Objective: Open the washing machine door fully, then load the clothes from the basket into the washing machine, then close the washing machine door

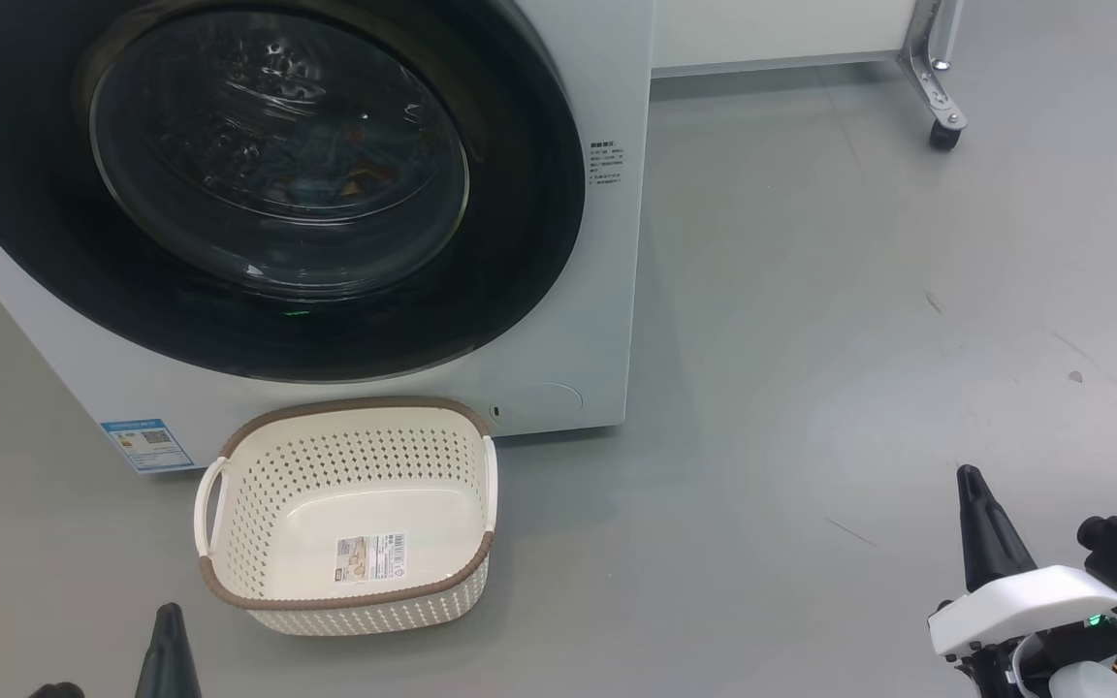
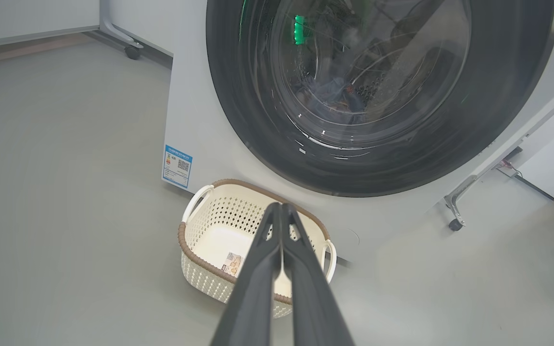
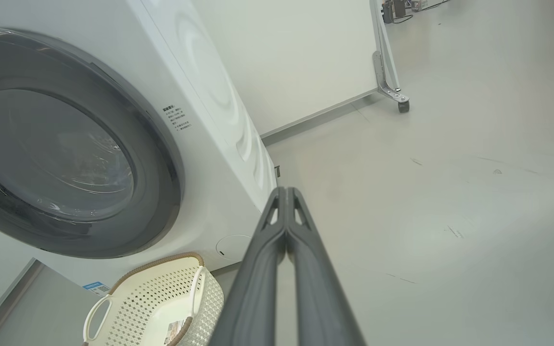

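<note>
The white washing machine (image 1: 558, 320) stands ahead with its round black-ringed door (image 1: 258, 184) shut against its front. Through the glass, dim blue and orange clothes (image 1: 345, 179) lie in the drum; the same clothes (image 2: 339, 96) show in the left wrist view. On the floor before the machine stands the cream basket (image 1: 345, 514) with nothing in it but a sticker on its bottom. Low at the left, my left gripper (image 1: 169, 620) is shut and holds nothing, a little short of the basket. My right gripper (image 1: 971, 480) is shut too, well to the right over bare floor.
A blue label (image 1: 146, 444) sits low on the machine's front. A white panel on a metal leg with a caster (image 1: 944, 136) stands at the back right. Grey floor spreads wide to the right of the machine.
</note>
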Controlling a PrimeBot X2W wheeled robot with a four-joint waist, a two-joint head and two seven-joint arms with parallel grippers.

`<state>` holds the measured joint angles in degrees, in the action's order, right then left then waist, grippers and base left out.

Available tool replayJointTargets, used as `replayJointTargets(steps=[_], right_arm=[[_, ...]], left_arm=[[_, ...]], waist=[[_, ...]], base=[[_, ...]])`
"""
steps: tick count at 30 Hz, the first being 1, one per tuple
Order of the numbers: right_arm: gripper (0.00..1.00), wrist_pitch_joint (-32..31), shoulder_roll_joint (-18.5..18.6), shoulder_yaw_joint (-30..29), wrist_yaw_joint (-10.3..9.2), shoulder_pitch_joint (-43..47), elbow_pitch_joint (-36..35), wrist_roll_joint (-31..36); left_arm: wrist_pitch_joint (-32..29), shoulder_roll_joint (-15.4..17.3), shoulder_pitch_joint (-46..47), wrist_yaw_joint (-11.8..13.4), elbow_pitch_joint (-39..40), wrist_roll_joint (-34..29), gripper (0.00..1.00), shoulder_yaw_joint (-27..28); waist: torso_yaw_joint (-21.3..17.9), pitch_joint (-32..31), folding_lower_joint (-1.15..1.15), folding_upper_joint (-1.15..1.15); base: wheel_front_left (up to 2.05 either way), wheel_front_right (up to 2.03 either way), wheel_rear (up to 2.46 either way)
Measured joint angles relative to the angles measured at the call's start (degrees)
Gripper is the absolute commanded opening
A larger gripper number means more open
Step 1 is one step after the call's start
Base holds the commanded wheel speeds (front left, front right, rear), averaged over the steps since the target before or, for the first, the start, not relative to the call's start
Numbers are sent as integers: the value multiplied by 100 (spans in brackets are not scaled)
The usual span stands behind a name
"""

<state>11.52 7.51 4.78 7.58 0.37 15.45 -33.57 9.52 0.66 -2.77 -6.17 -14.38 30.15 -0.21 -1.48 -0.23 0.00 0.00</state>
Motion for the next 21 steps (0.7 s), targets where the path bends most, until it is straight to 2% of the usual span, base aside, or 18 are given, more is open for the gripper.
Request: replayJointTargets(steps=[21], right_arm=[[0, -432, -74, -267, 0, -62, -3, -1483]], left_arm=[[-426, 4, 178, -4, -51, 1482, 0, 138]], waist=[[41, 9, 0, 0]], base=[[0, 0, 0]])
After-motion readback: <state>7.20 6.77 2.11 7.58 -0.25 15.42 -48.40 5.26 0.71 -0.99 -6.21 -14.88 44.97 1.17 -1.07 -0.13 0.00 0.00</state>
